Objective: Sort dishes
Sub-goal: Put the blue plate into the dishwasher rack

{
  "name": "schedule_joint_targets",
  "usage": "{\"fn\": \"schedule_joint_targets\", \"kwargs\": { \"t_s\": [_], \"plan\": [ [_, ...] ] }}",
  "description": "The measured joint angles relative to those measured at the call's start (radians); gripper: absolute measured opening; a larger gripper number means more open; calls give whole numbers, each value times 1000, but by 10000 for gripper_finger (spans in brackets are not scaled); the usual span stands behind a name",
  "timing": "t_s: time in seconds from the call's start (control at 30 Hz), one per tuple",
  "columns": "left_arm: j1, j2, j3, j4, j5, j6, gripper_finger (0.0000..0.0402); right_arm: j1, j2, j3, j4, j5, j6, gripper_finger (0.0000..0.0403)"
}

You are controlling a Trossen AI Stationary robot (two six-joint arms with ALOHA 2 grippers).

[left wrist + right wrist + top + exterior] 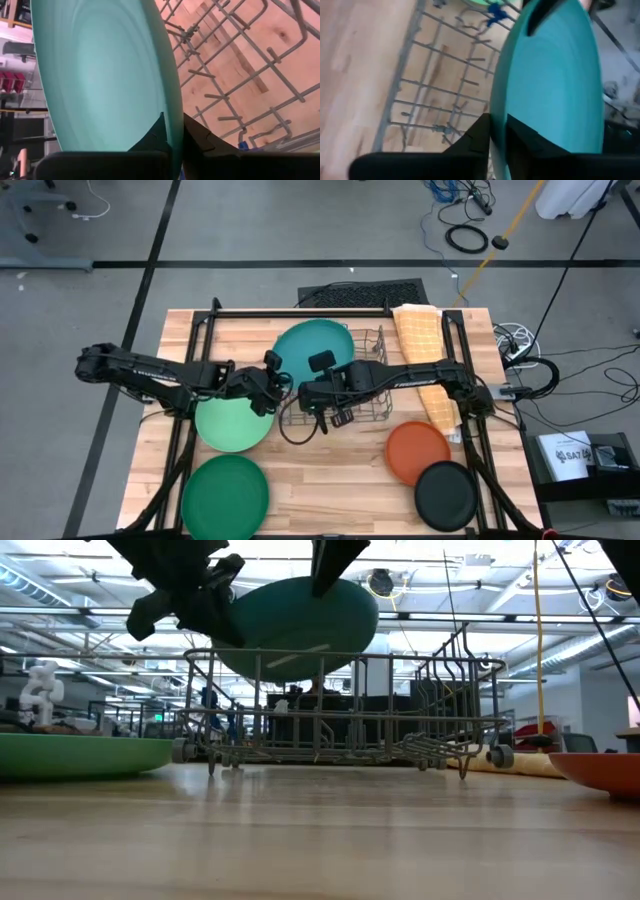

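Both grippers, left [172, 142] and right [497, 137], clamped on the rim of the teal plate [313, 350], held tilted over the wire rack [365, 405]: mid-handover, probably; next, freeing one grip and lowering the plate between the tines

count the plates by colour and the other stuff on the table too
teal plate: 1
light green plate: 1
dark green plate: 1
orange plate: 1
black plate: 1
grey wire rack: 1
orange checked cloth: 1
total: 7 things, 5 of them plates
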State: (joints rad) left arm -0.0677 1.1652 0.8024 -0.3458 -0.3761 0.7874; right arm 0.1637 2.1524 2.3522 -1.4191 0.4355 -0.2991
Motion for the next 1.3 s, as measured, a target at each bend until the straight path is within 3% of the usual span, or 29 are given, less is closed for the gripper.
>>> {"fn": "schedule_joint_targets", "kwargs": {
  "t_s": [0.3, 0.47, 0.6, 0.8, 0.97, 1.3],
  "plan": [
    [0, -22, 0, -16, -30, -101, 20, 33, -71, 0, -43, 117, 64, 158],
    [0, -56, 0, -28, -28, -152, 20, 51, -144, 0, -115, 196, 114, 182],
    [2, -82, 0, 5, 54, -281, 20, 55, -216, 0, -150, 250, 161, 178],
    [-4, -107, 0, 154, 190, -644, 20, 55, -338, 0, -150, 266, 197, 158],
    [-6, -117, 0, 272, 178, -916, 20, 55, -410, 0, -151, 279, 210, 139],
    [16, -119, -42, 284, 113, -1249, 20, 55, -495, -1, -152, 279, 192, 104]
  ]
}}
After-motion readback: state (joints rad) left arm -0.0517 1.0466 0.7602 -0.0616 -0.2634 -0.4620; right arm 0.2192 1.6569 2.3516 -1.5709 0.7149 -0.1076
